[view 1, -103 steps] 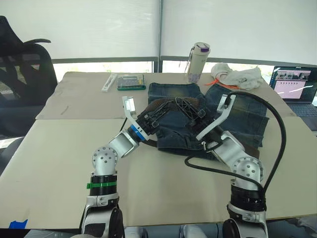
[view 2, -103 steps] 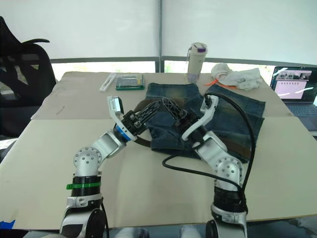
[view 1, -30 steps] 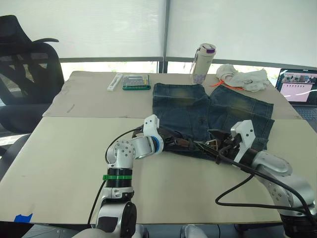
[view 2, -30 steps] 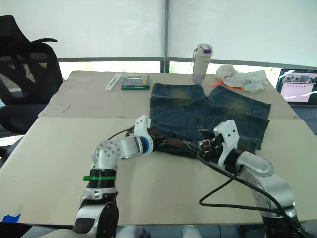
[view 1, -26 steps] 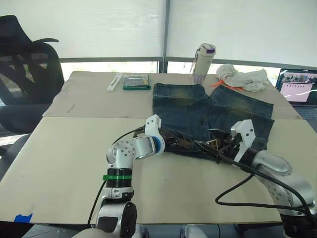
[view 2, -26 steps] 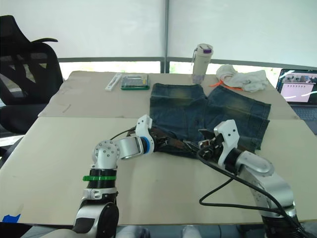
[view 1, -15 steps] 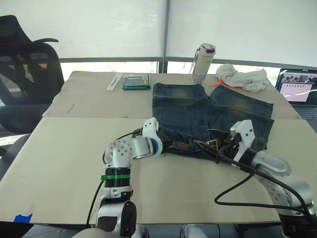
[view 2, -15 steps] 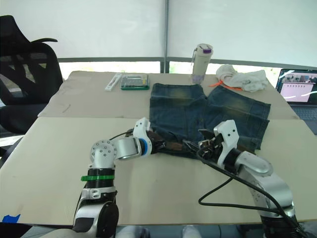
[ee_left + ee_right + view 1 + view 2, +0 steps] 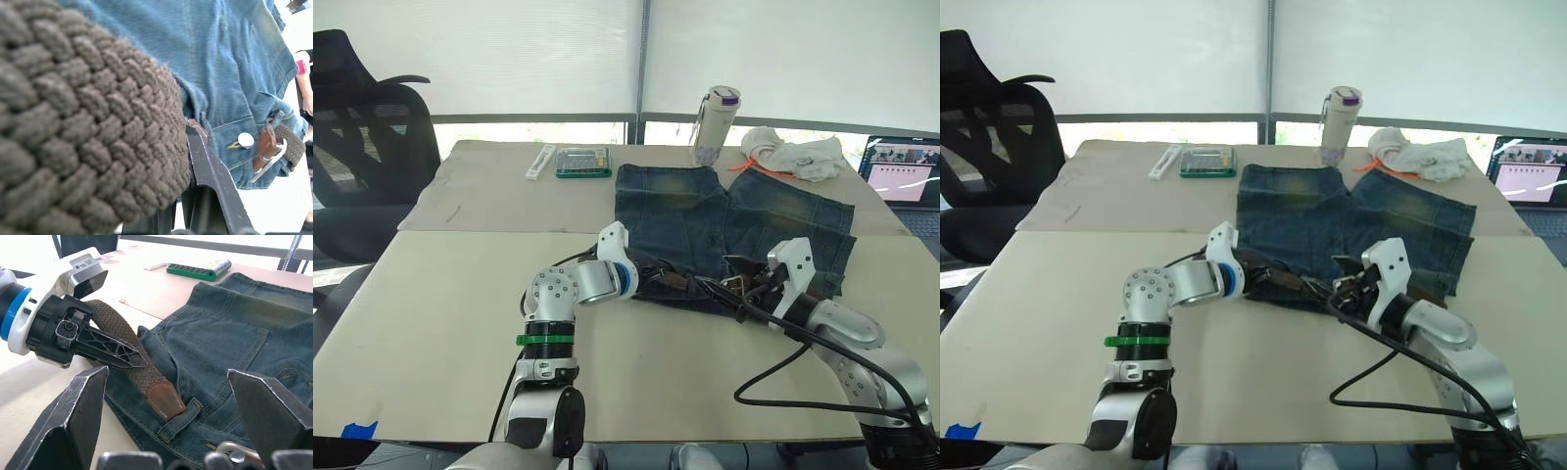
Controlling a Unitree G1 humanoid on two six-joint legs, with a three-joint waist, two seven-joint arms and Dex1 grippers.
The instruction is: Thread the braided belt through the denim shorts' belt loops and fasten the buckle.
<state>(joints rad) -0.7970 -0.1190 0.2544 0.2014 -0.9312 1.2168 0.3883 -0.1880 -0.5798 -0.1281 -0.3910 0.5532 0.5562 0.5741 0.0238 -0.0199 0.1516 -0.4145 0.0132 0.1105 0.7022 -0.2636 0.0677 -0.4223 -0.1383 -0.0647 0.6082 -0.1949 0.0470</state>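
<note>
1. Left eye view: denim shorts [image 9: 729, 220] are seen spread on the counter [image 9: 440, 294], waistband toward the robot. The left gripper [image 9: 651, 274] is pressed to the waistband at its left end, and the right gripper [image 9: 744, 291] is held low at the waistband further right. A bottle [image 9: 715, 124], a white cloth [image 9: 790, 154] and a green case [image 9: 578, 162] are left at the far edge, with a laptop [image 9: 904, 168] at the far right.

2. Right eye view: the braided belt [image 9: 1273, 277] is shown as a dark strip along the waistband between the two grippers.

3. Left wrist view: the belt's brown weave is clamped close against the camera by the left gripper, beside one black finger [image 9: 212, 181]. The buckle [image 9: 274, 157] is seen further along, past the metal button [image 9: 245, 140].

4. Right wrist view: the right gripper's fingers [image 9: 266, 411] are spread wide, nothing held. The belt's leather tip is tucked just under a belt loop [image 9: 178, 423], barely through.

5. Risk, as judged: a pull by the left gripper could slip the short tip back out of the loop, and a push could bunch the loose denim, since the shorts are not pinned down.
</note>
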